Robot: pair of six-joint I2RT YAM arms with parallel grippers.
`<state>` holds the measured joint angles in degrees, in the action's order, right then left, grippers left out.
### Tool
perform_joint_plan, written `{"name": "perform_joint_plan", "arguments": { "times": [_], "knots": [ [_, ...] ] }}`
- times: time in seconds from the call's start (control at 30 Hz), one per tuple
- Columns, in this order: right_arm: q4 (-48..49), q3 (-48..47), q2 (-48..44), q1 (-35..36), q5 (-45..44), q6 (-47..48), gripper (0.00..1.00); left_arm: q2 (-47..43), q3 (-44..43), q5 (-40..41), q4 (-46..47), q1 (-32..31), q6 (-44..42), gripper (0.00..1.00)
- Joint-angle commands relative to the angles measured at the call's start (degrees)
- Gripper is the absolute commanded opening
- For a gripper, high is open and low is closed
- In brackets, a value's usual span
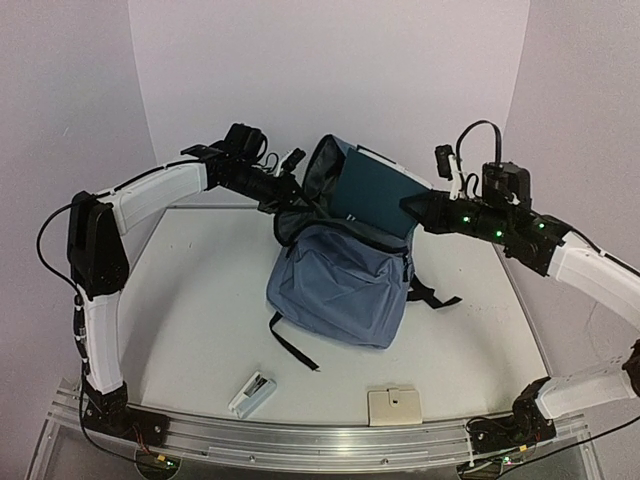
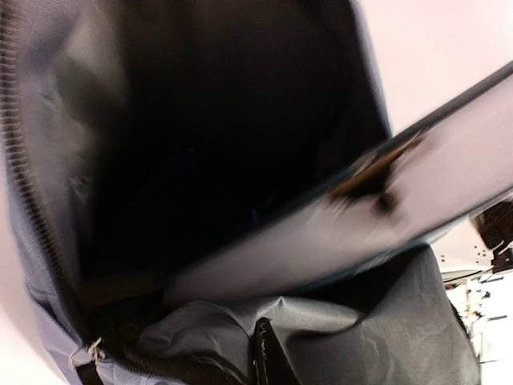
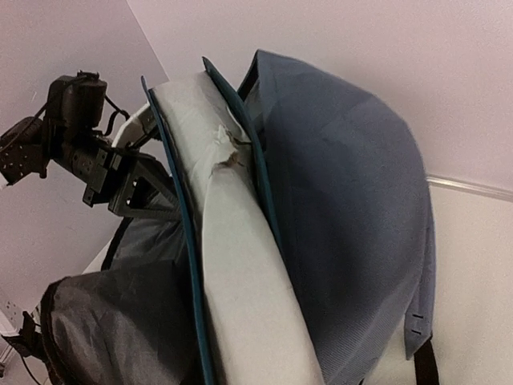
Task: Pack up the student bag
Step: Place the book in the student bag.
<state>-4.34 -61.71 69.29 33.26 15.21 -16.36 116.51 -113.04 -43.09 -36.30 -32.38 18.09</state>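
Observation:
The slate-blue student bag (image 1: 340, 285) lies mid-table with its mouth propped open toward the back. My left gripper (image 1: 288, 188) is shut on the bag's upper left rim. In the left wrist view one dark fingertip (image 2: 271, 357) pinches the grey lining below the black inside (image 2: 200, 96). A teal-covered book (image 1: 375, 190) stands partway in the opening, and my right gripper (image 1: 418, 212) is shut on its right edge. The book's pale page edge (image 3: 240, 265) fills the right wrist view and hides that gripper's fingers, with the bag's back panel (image 3: 345, 208) beside it.
A small white box (image 1: 251, 393) and a flat beige case (image 1: 394, 405) lie near the table's front edge. Black straps trail from the bag at the front left (image 1: 293, 350) and at the right (image 1: 432, 297). Walls close off the back.

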Motion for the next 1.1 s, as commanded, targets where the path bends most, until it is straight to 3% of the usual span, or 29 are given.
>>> {"name": "perform_joint_plan", "arguments": {
  "times": [0.0, 0.33, 0.4, 0.53, 0.63, 0.87, 0.97, 1.07],
  "knots": [
    [0.49, -1.73, 0.34, 6.53, 1.93, -7.2, 0.0, 0.97, -8.12, -0.59, 4.82, 1.88, -3.48, 0.07],
    [6.07, 1.12, 0.43, 18.3, -14.64, -17.97, 0.0, 5.09, -11.13, -1.75, 7.91, 2.85, -0.47, 0.09],
    [7.1, 2.3, 0.88, 18.68, -17.94, -19.67, 0.0, 3.65, -10.61, -0.02, 7.55, 2.85, 1.0, 0.23],
    [8.22, 2.06, 2.48, 19.39, -20.45, -20.39, 0.0, -3.0, -5.59, 6.21, 6.16, 2.85, 2.97, 0.74],
    [8.7, 1.23, 3.47, 20.05, -21.46, -19.94, 0.0, -10.57, 1.8, 11.12, 5.12, 2.85, 5.56, 0.97],
    [8.74, -0.01, 4.93, 20.67, -23.04, -19.18, 0.0, -25.76, 20.21, 28.31, 0.18, 2.76, 12.14, 1.0],
    [8.74, -0.79, 5.82, 20.84, -22.88, -18.97, 0.0, -30.34, 27.27, 25.67, 2.31, 2.72, 15.55, 1.0],
    [8.73, -1.54, 6.9, 21.05, -22.66, -18.95, 0.0, -33.53, 34.69, 15.57, 9.91, 2.23, 21.66, 1.0]
  ]
}}
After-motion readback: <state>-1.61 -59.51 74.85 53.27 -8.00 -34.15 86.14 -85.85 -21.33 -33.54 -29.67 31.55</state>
